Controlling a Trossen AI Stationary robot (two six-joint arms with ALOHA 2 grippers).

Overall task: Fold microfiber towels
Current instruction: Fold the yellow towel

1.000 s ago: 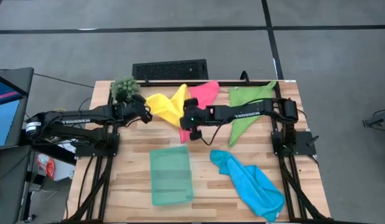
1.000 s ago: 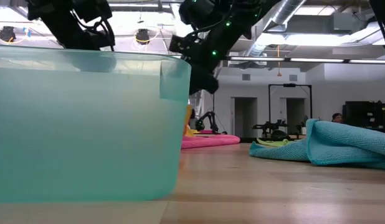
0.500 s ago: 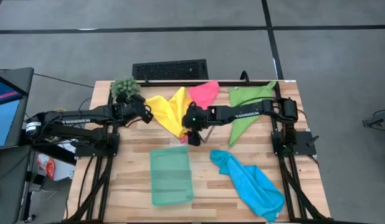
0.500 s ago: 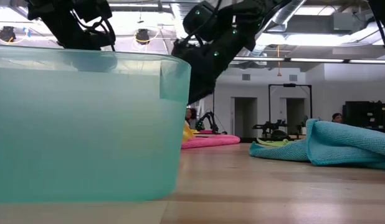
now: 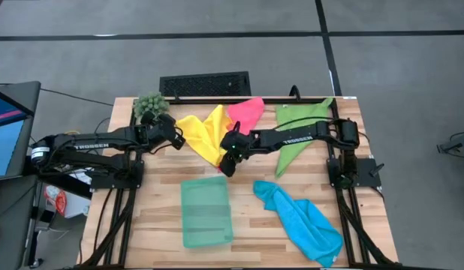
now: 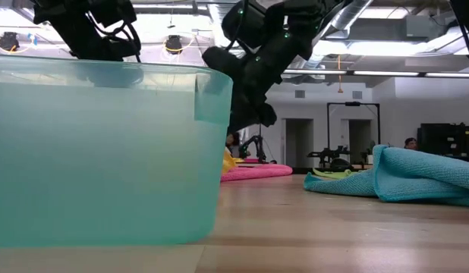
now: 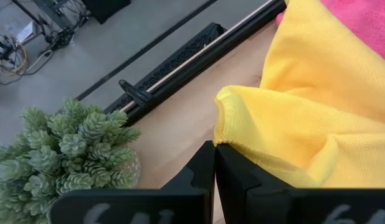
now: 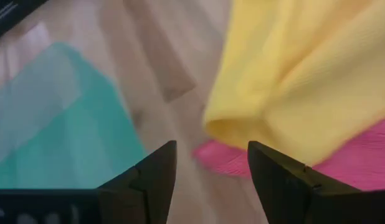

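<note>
Filling the near side of the low view is the pale teal tray [image 6: 98, 152], and from above it sits on the front part of the wooden table [image 5: 153, 217]. Just to its right the blue towel [image 5: 303, 221] lies crumpled in a heap, well apart from both arms. Moving back, here's the right gripper [image 8: 211, 165], reaching in over mid-table with its fingers spread wide and nothing between them. It hangs over the near edge of the yellow towel [image 5: 206, 135], where that towel overlaps a strip of the pink towel [image 8: 361, 155]; whether it touches the cloth I cannot tell. Across from it, the left gripper [image 7: 214, 163] has its jaws pressed together, holding nothing, in the air near the yellow towel's left end. The yellow cloth is bunched and folded over itself between the two grippers. Behind it the pink towel spreads toward the far edge, partly under the yellow. Off to the right, the green towel [image 5: 296, 135] lies under the right arm. In the far left corner sits the spiky plant ball [image 5: 150, 106].
</note>
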